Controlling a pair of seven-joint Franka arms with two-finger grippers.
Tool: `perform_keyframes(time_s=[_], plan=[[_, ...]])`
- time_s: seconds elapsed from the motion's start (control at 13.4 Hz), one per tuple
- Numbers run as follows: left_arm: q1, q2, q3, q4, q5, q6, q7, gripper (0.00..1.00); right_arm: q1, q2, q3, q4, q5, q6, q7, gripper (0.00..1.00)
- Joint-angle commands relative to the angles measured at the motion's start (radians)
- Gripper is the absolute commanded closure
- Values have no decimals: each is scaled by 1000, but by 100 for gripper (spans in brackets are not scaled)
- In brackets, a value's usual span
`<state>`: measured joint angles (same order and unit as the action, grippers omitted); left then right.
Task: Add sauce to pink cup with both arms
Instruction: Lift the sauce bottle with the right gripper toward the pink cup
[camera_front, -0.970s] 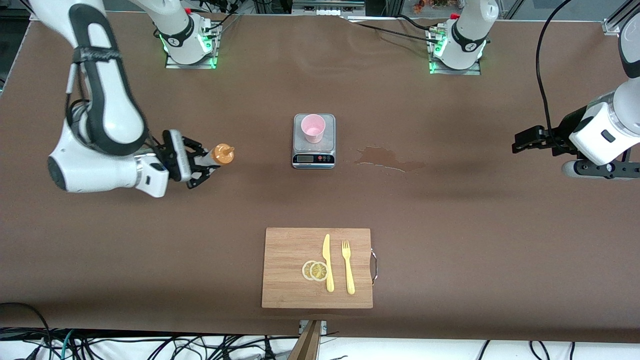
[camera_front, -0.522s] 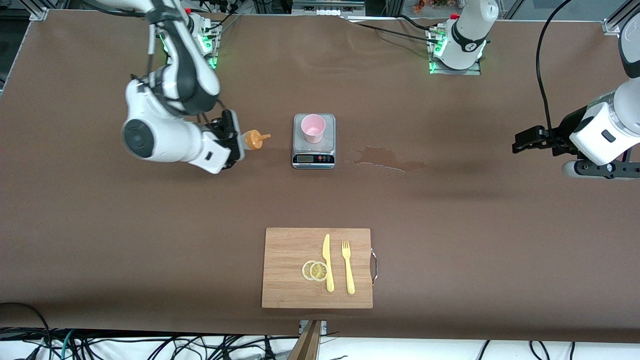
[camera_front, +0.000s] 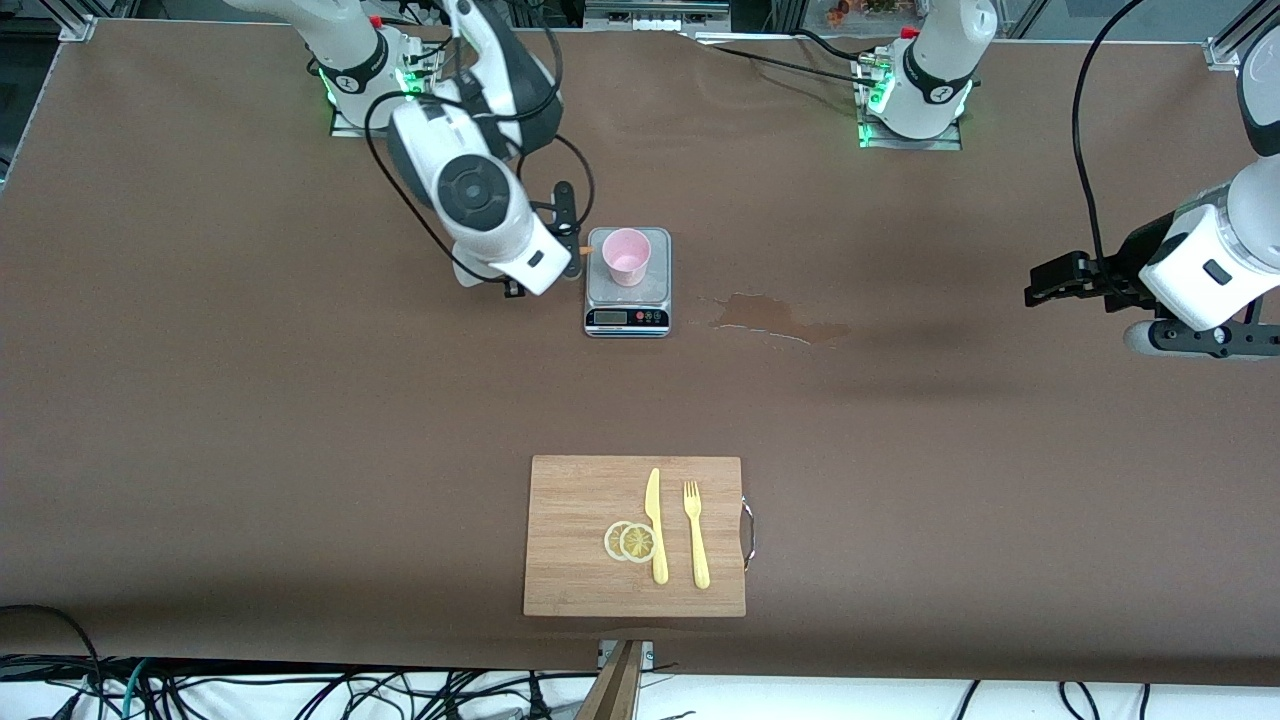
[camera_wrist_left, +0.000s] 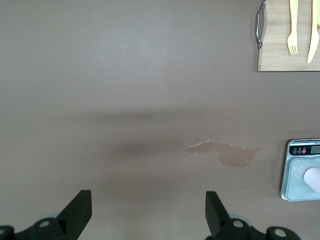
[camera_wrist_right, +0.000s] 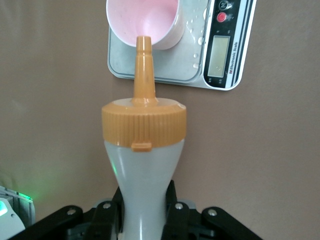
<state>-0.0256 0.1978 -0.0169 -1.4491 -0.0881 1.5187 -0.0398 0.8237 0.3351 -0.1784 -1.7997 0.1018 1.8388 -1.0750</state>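
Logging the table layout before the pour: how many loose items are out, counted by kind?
Squeeze bottle: 1
Pink cup: 1
Kitchen scale: 1
Cutting board: 1
Yellow knife: 1
Yellow fork: 1
Lemon slices: 2
Total: 8

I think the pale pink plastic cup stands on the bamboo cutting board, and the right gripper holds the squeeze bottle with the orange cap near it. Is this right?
Not quite. The pale pink plastic cup stands on the small grey kitchen scale, not on the bamboo cutting board, as the front view shows. The rest holds: the right gripper holds the squeeze bottle with the orange cap near it.
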Motion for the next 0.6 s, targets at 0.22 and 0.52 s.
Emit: perform_keyframes(time_s=[0.22, 0.52], plan=[[6, 8, -6, 24, 13, -15, -6, 0, 126, 8, -9, -23, -168, 2, 255, 86], [6, 11, -6, 24, 11, -15, -5, 0, 211, 33, -9, -18, -299, -9, 436, 86]])
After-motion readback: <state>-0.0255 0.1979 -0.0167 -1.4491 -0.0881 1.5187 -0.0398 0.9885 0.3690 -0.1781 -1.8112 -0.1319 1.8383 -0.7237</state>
